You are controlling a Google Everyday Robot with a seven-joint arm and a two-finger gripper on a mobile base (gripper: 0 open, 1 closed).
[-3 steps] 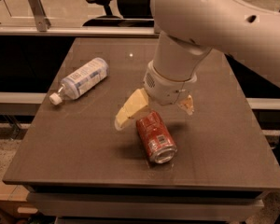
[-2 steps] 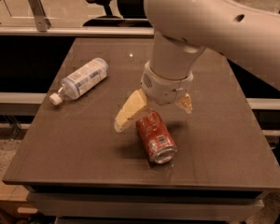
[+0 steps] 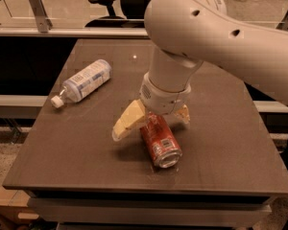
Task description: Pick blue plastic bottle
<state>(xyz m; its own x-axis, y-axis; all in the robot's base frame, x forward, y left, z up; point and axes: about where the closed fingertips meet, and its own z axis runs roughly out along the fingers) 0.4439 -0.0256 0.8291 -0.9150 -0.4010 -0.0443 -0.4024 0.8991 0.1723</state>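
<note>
The blue plastic bottle (image 3: pixel 84 82) is clear with a pale blue-and-white label and a white cap. It lies on its side at the table's left, with the cap pointing to the front left. My gripper (image 3: pixel 153 120) hangs over the middle of the table, well to the right of the bottle. Its two pale yellow fingers (image 3: pixel 127 122) are spread apart, one on either side of the top end of a red soda can (image 3: pixel 159 141) that lies on its side. The gripper holds nothing.
The dark table (image 3: pixel 67 147) has its front edge just beyond the red can. The large white arm (image 3: pixel 230 37) covers the back right of the table. A railing and an office chair (image 3: pixel 105 1) stand behind the table.
The arm has shifted slightly to the left above the red can. The bottle and the can have not moved.
</note>
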